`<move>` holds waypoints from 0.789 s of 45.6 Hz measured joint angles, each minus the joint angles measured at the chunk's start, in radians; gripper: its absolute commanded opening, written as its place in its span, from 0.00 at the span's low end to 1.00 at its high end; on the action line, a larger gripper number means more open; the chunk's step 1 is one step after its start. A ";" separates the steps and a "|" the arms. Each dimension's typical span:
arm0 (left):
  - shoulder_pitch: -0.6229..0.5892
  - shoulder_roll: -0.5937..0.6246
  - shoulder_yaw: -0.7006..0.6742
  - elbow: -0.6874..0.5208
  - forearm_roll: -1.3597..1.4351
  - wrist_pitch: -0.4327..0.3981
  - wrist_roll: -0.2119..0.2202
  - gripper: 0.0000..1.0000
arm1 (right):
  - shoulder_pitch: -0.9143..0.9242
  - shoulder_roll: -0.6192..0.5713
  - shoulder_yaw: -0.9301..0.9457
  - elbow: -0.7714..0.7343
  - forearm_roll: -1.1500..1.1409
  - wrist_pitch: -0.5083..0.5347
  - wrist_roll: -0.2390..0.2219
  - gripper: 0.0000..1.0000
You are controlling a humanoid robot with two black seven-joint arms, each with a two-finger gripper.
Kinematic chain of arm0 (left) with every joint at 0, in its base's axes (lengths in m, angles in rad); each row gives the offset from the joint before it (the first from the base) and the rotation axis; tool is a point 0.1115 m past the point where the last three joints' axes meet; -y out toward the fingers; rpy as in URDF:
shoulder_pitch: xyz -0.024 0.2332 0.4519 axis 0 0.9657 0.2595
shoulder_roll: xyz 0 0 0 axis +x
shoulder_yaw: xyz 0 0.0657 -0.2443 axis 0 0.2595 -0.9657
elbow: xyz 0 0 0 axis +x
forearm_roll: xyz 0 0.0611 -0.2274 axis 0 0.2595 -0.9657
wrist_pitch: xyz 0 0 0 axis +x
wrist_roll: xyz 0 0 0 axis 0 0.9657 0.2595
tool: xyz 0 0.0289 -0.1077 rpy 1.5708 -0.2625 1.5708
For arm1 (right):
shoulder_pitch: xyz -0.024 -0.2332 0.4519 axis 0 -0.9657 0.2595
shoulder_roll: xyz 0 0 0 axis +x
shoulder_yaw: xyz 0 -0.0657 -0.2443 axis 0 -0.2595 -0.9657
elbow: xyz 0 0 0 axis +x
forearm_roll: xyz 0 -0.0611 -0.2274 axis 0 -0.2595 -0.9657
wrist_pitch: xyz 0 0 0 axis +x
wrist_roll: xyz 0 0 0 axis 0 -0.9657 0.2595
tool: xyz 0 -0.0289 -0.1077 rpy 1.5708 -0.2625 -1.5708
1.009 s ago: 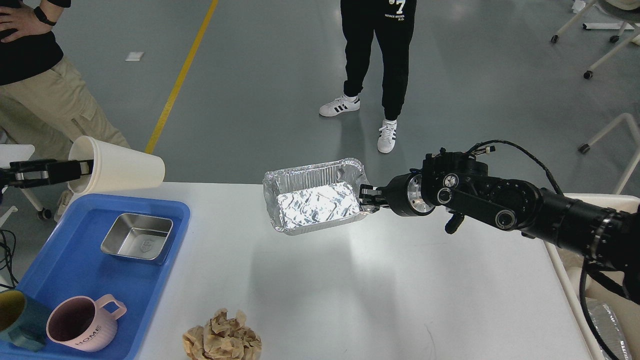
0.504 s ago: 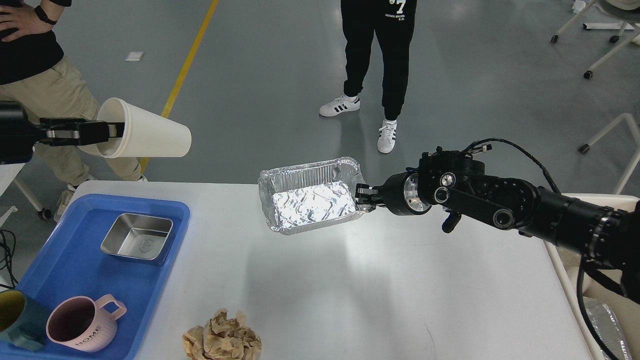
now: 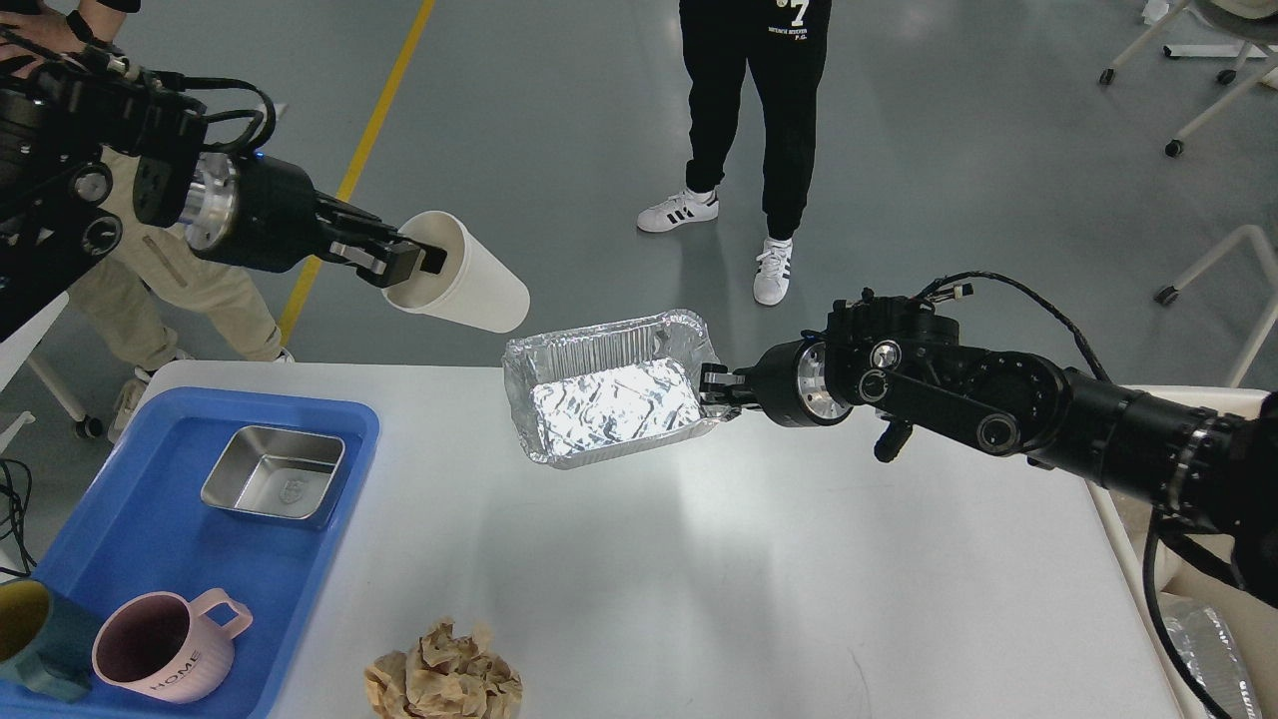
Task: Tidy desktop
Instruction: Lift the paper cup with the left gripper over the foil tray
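We see a smooth grey floor [image 3: 559,150] crossed by a yellow line [image 3: 349,170]. Two people stand on it: one in black trousers [image 3: 759,110] and white sneakers, another in khaki [image 3: 170,280] at left. White wheeled chair legs [image 3: 1198,90] show at right.

Bright, sharp; glare on foil tray [image 3: 609,404]; soft shadows beneath.

The place looks like a robotics lab or test hall rather than a home. A wide grey sealed floor [image 3: 559,150] carries a yellow painted line [image 3: 359,160] (the sort used to mark lanes), and two standing onlookers [image 3: 749,120] watch near a plain white desktop [image 3: 699,579]. Wheeled chair bases [image 3: 1198,110] stand at the far right.
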State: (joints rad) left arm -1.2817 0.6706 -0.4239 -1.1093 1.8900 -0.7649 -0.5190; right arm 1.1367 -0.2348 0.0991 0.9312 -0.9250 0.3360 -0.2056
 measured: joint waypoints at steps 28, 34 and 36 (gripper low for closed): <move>-0.216 -0.506 0.345 0.403 0.012 0.062 0.001 0.07 | 0.003 -0.004 0.010 0.003 0.000 0.000 0.000 0.00; -0.221 -0.514 0.404 0.403 0.012 0.079 0.001 0.07 | 0.006 -0.004 0.010 0.003 0.000 0.000 0.000 0.00; -0.221 -0.517 0.415 0.403 0.012 0.086 0.001 0.07 | 0.006 -0.005 0.011 0.003 0.000 0.000 0.000 0.00</move>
State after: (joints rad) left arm -1.5028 0.1535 -0.0087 -0.7061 1.9022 -0.6791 -0.5183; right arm 1.1425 -0.2400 0.1099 0.9343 -0.9250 0.3360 -0.2056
